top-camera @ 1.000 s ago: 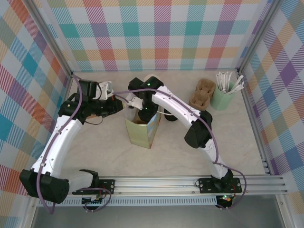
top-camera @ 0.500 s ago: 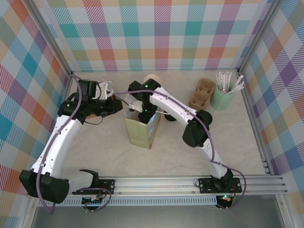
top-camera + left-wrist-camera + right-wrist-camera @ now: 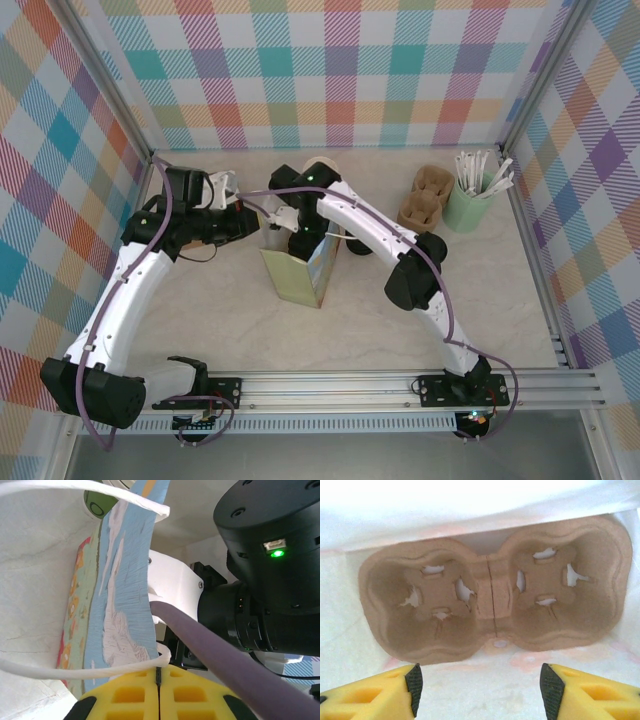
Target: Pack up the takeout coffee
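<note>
The table point(image 3: 500, 300) carries a tall printed paper bag point(image 3: 290, 285) standing open at its middle, with both arms bent over it. The left end effector point(image 3: 159, 674) is pinched tight on the bag's white handle point(image 3: 75, 666), which holds the mouth up and open. The right end effector point(image 3: 480, 684) hangs down inside the bag with its yellow fingers point(image 3: 375, 697) spread wide and nothing between them. Directly below it, a brown moulded two-cup carrier point(image 3: 490, 592) lies flat on the bag floor, both wells empty. The takeout coffee point(image 3: 353, 246) appears to be the dark-topped shape on the table just beside the bag's right-hand side, tucked under the right forearm. The left wrist view catches a sliver of green past the bag's edge that I take to be the same cup. It is outside the bag, so packing it is not yet done. It is too hidden to tell whether it stands upright. It lies to the right of the right end effector and lower than the bag rim. The right arm is the nearer and the free one, so I judge it must lift clear of the bag mouth before reaching sideways.
</note>
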Motion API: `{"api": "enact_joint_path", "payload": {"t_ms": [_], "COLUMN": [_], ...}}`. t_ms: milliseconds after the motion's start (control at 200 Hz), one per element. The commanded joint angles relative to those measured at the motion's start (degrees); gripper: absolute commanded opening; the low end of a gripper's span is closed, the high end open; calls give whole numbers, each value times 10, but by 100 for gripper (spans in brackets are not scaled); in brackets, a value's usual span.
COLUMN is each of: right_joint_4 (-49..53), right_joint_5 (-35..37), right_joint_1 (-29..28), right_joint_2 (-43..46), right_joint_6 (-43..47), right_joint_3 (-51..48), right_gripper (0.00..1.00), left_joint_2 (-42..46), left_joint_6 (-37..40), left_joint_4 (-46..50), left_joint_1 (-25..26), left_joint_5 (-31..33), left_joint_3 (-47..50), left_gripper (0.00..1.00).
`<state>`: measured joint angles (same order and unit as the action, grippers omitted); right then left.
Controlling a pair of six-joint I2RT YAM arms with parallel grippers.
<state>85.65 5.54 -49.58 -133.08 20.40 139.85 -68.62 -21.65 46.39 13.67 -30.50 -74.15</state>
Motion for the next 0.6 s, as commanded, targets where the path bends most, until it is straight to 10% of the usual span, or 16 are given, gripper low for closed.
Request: {"api": "enact_joint_path", "payload": {"t_ms": [0, 595], "right_joint_4": [7, -29], "right_joint_5": [-12, -39], "right_joint_1": [-2, 9], "right_joint_2": [38, 81], "right_joint_6": [1, -34], "right_joint_3": [27, 99], "right_gripper": [69, 84], "left_joint_2": [7, 21], "left_joint_6": [2, -13], "left_joint_4": [2, 5], "left_joint_1": [11, 24], "left_joint_5": [-9, -7], "left_joint_3": [-8, 10], "left_gripper": [6, 7]}}
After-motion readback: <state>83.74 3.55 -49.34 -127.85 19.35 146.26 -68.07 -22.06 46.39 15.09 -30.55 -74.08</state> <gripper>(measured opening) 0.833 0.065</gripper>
